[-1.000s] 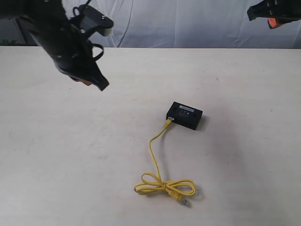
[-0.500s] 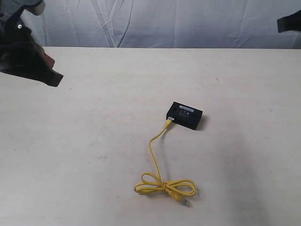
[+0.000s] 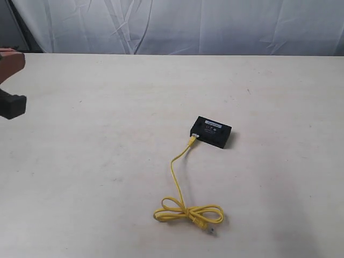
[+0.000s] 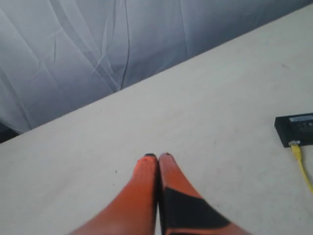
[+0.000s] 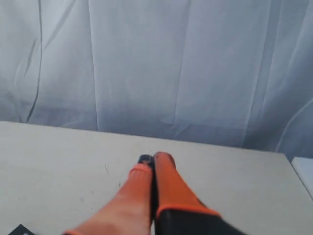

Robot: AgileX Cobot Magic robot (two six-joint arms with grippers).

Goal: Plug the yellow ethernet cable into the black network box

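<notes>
The black network box (image 3: 213,131) lies flat on the table, right of centre. The yellow ethernet cable (image 3: 174,172) runs from the box's left end down to a knotted loop (image 3: 188,213) near the front edge. One plug (image 3: 193,138) sits against the box's end face, and the other plug (image 3: 212,231) lies free beside the loop. My left gripper (image 4: 157,156) is shut with nothing in it, far left of the box (image 4: 296,128) and cable (image 4: 301,166). Only a bit of the left arm (image 3: 13,105) shows at the exterior view's left edge. My right gripper (image 5: 152,157) is shut and empty, outside the exterior view.
The pale table top (image 3: 97,161) ends at the back against a grey-white curtain (image 3: 177,27). A small dark corner (image 5: 19,230) shows at the bottom edge of the right wrist view; I cannot tell what it is.
The left arm has swung left from above the table to the view's left edge. The right gripper has left the top right corner. Box and cable have not moved.
</notes>
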